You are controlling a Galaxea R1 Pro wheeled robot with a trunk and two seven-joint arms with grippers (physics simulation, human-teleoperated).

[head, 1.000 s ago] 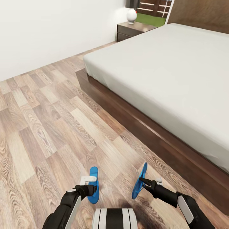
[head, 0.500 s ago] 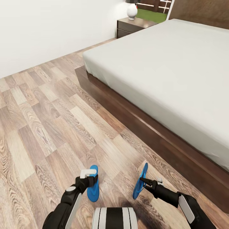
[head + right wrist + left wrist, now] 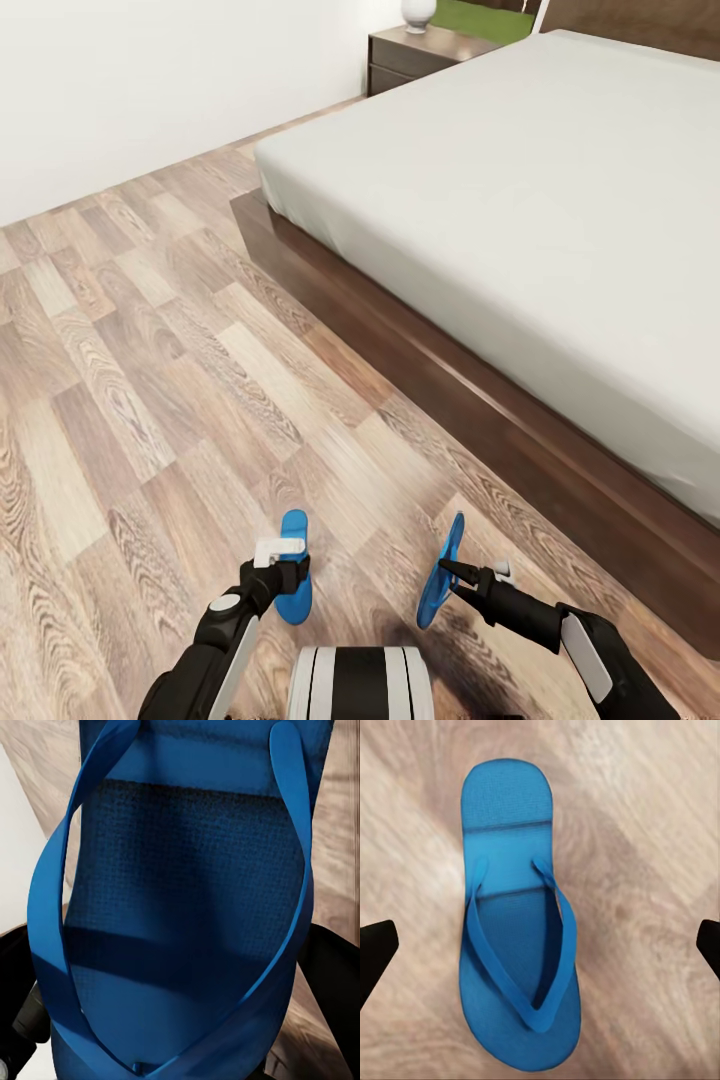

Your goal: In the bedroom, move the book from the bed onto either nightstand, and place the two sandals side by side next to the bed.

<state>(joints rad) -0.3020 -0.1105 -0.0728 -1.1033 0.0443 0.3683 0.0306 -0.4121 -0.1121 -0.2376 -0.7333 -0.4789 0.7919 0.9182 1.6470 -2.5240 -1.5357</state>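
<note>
While the bed point(image 3: 520, 200) takes up the far right of the head view, the nightstand point(image 3: 420, 55) stands at its far corner by the wall. Near the bed's frame, the left gripper point(image 3: 278, 570) hovers over one blue sandal point(image 3: 293, 575) lying flat on the floor point(image 3: 130, 400); the right gripper point(image 3: 447, 572) pinches the other sandal point(image 3: 440, 570), tilted on edge.

Left wrist: the flat sandal point(image 3: 517, 945) lies between widely spread fingertips point(image 3: 375, 949).

Right wrist: the held sandal point(image 3: 187, 892) sits close, straps toward the camera.

Blue sandal point(image 3: 517, 922) flat on wood-plank floor point(image 3: 652, 832)
</note>
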